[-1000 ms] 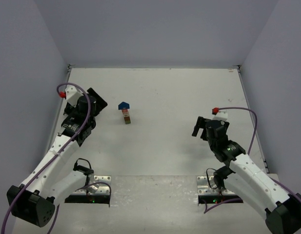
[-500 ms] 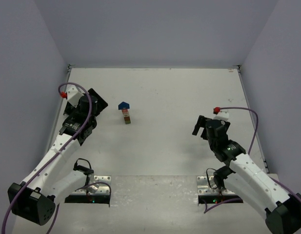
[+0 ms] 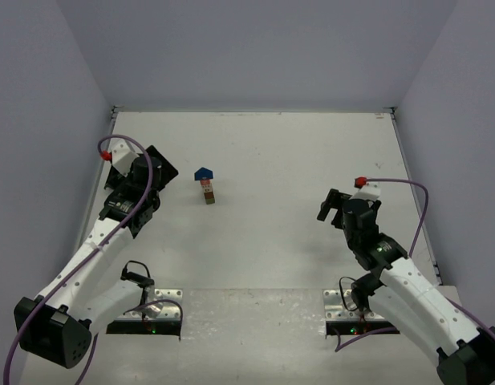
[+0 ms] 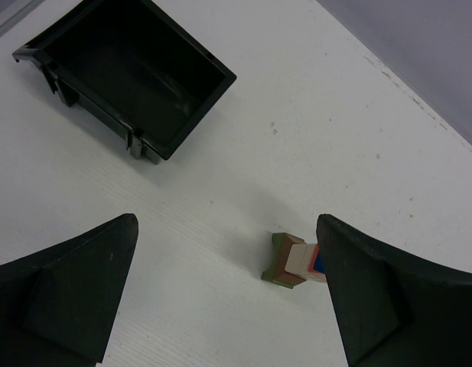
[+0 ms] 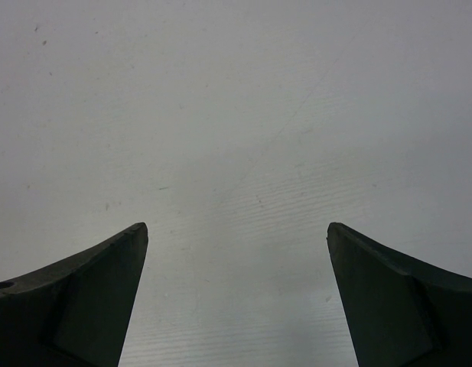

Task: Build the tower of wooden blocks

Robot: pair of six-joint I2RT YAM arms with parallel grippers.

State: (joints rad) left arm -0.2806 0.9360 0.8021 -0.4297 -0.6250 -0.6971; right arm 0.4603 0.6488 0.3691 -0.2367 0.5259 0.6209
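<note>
Tower spot: the wood block tower (image 3: 206, 186) stands on the bench (image 3: 311, 152), a bit left of centre in the top view. In the left wrist view it sits low and right of centre, close to the edge of the right-hand finger.
Tower look: it's a skinny single column. The blue wedge (image 3: 203, 172) caps it like a little roof, and the olive-green block (image 4: 278, 258) is the base. The red cube (image 3: 205, 184) sits just under the wedge, with tan wood (image 4: 299, 258) between it and the base. It's too small for me to tell the two tan cubes apart. It looks upright, with no obvious lean.
Left jaws: spread wide and holding nothing. The left arm (image 3: 131, 200) hangs off to the left of the tower, well apart from it.
Right jaws: also released and empty. That wrist camera shows only bare bench, and the right arm (image 3: 367, 241) is way over on the right side.
Why like that: my guess is both arms are parked clear so nothing bumps the stack. A column that thin would tip from one nudge.
Tray: the black tray (image 4: 105, 53) sits in the upper left of the left wrist view. It looks empty and stands apart from the tower.
Progress: looks finished to me, since every colour is in the stack and I can't see any loose blocks.
</note>
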